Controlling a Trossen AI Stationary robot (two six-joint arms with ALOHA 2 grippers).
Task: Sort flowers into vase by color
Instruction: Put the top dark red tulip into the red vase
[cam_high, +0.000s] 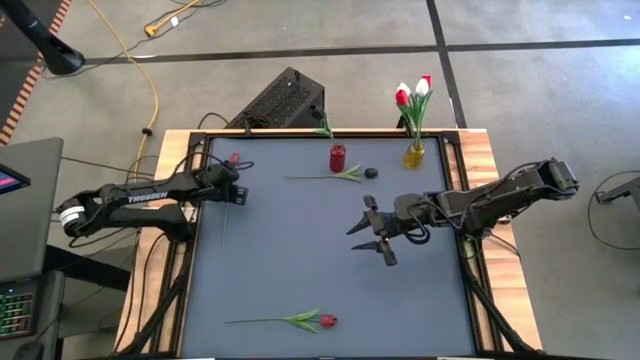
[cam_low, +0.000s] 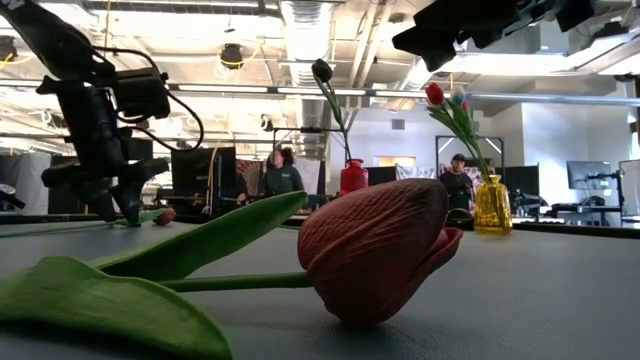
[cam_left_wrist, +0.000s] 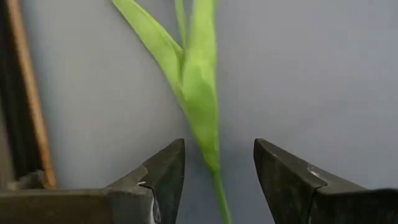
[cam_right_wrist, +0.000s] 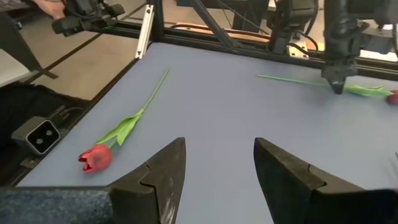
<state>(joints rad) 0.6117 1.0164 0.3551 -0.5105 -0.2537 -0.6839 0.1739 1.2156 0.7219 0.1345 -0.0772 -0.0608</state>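
Note:
A red tulip (cam_high: 233, 158) lies along the table's left side. Its green leaf (cam_left_wrist: 199, 87) and stem run between the fingers of my open left gripper (cam_left_wrist: 219, 168), which points down over it (cam_high: 235, 192), tips close to the table (cam_low: 120, 210), one on each side of the stem. My right gripper (cam_high: 372, 232) hovers open over mid-table, touching nothing. Another red tulip (cam_high: 327, 320) lies by the near edge (cam_right_wrist: 93, 158). A dark-headed tulip (cam_high: 371, 172) lies near the far edge. The red vase (cam_high: 338, 157) holds one dark tulip (cam_high: 318, 112). The yellow vase (cam_high: 413, 153) holds red and white tulips (cam_high: 412, 90).
Both vases stand at the table's far edge, with the dark tulip's stem (cam_high: 320, 178) lying just in front of them. A black box (cam_high: 280, 100) sits on the floor beyond the table. People stand far back in the room (cam_low: 283, 170). The grey mat (cam_high: 300, 260) is bare at the middle.

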